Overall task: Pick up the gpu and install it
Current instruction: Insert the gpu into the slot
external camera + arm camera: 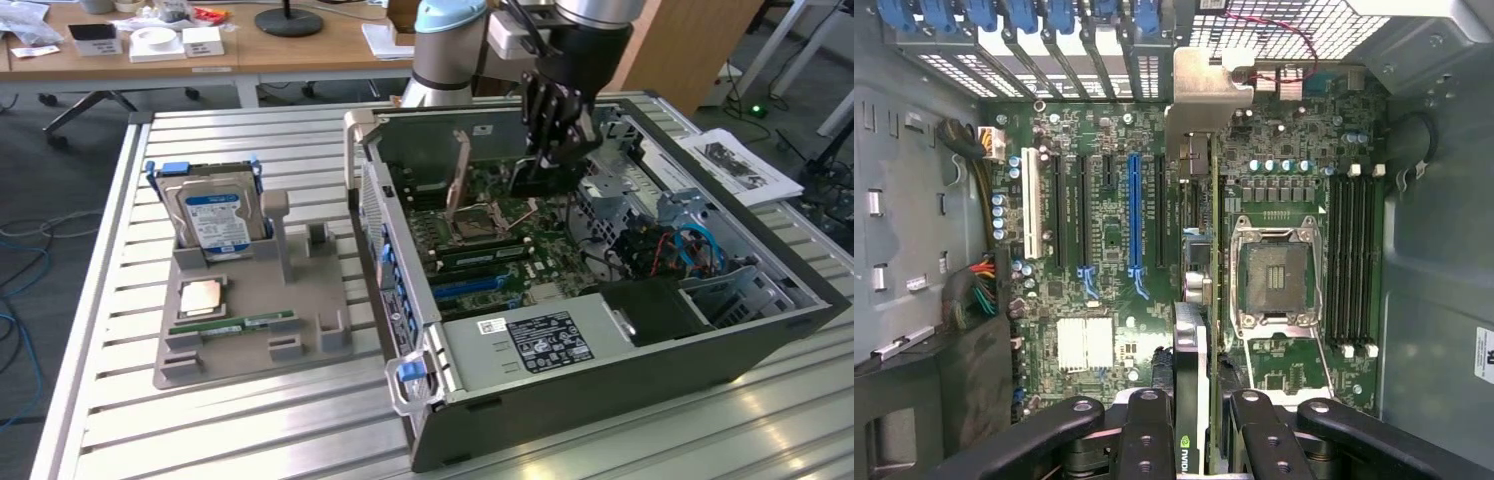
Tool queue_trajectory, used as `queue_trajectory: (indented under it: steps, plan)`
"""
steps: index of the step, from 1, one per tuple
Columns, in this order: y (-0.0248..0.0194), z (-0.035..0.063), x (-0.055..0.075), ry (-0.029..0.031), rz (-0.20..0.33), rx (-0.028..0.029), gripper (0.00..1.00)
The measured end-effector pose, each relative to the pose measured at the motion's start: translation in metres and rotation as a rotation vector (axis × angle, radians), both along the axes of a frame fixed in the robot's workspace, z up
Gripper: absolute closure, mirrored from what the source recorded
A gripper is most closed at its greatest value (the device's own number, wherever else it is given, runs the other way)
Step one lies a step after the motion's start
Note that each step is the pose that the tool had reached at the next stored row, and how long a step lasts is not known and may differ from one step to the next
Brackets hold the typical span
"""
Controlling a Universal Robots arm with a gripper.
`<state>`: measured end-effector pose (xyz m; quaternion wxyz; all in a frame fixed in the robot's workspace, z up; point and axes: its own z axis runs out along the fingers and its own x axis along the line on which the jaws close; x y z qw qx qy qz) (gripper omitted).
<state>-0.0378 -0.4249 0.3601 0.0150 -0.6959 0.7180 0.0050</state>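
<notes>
Wrist view: the fingers [1144, 435] are clenched on the gpu [1191, 350], seen edge-on above the motherboard [1104, 200], to one side of the blue slot [1134, 215] and seemingly not yet seated. Exterior view: the gpu [545, 178] hangs inside the case [601, 340]. Placing it well means keeping the card upright, its edge parallel to the slot, bracket toward the rear openings

Slatted metal worktop [240, 430] carries a grey parts tray [220, 372], an open computer case [601, 350] just beside it, and some papers [742, 166].
</notes>
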Motion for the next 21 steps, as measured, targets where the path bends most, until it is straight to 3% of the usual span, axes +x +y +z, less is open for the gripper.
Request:
queue_trajectory:
  steps: [5,21]
  plan:
    - [-0.0036,0.0000,-0.0001,0.0000,0.000,0.0000,0.73]
    - [-0.0038,-0.0053,0.0000,0.0000,0.000,-0.0001,0.73]
